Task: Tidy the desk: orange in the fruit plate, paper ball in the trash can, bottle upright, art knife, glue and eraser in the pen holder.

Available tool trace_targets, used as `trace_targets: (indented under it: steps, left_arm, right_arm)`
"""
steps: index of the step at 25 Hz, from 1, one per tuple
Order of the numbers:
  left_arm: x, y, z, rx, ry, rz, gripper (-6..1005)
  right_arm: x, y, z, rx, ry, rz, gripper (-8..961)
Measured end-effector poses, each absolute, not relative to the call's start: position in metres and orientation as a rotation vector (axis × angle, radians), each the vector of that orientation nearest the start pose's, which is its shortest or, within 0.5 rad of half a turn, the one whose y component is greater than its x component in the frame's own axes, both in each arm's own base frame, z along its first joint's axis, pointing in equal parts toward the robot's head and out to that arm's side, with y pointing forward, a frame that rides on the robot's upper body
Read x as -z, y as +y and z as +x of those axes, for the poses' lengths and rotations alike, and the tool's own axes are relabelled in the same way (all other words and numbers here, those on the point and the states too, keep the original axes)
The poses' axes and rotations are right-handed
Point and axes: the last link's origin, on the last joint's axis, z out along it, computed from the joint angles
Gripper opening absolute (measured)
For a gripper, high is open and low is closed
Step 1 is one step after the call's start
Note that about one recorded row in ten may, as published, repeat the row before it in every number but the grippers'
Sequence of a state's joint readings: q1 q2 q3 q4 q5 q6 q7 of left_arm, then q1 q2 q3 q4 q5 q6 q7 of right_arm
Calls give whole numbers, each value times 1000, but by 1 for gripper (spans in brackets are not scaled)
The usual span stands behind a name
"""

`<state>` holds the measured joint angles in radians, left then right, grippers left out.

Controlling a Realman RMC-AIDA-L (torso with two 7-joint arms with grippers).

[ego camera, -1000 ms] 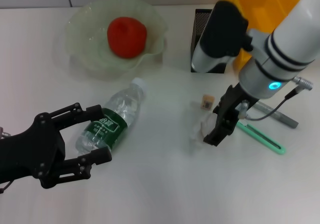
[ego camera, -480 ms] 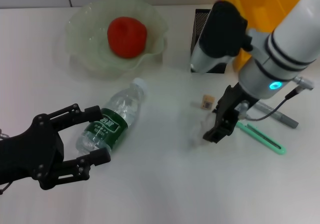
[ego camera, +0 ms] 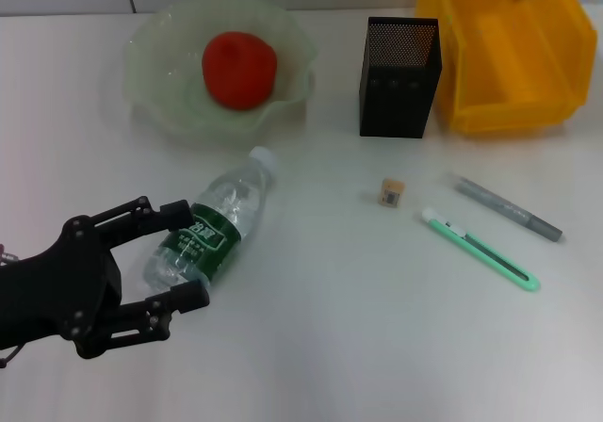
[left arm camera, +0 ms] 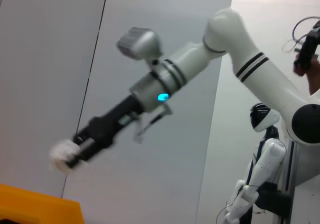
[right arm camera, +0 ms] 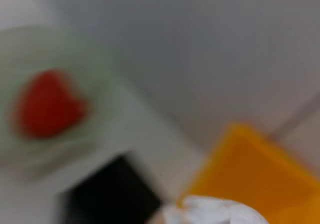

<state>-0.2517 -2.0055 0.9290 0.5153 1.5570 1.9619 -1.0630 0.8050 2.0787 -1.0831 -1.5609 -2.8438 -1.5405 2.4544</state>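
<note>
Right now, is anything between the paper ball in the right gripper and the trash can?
Nothing visible. The right gripper holds the paper ball in the air, apart from the trash can's rim, with only open space between them. The left gripper is open in the air above the lying bottle.

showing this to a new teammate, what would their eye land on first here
Likely the red-orange orange sitting in the pale green fruit plate at the far left of the desk. Next, the black left end effector, near left, open well above the bottle lying on its side. The left wrist view shows the right end effector shut on a white paper ball above the yellow trash can.
</note>
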Motion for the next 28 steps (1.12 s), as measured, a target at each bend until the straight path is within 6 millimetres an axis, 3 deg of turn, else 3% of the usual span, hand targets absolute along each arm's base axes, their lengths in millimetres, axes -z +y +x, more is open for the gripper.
trace_targets:
  steps: [1,2,6,11,21,25,28]
  left_arm:
    - [-22,220,-282,1287,-380,-2685,797]
    - [-22,220,-282,1287,-380,-2685,797]
    - [-21,223,-280,1295,-378,-2686,797]
    - [-21,225,-278,1299,-377,-2692,798]
    - [-23,229,-276,1303,-365,-2700,797]
    - [-24,232,-275,1312,-398,-2693,797]
    - [-31,245,-273,1323,-530,-2662,795]
  right_arm:
    - [-99,434,128,300,601,-2195,585]
    - [-99,434,128,300,601,-2195,585]
    - [-69,460,164,287,685,-2142,584]
    - [-47,469,181,290,716,-2138,616]
    - [-49,467,186,268,719,-2126,723]
    - [-59,450,186,155,745,-2171,756]
    - [-67,434,184,47,750,-2234,760]
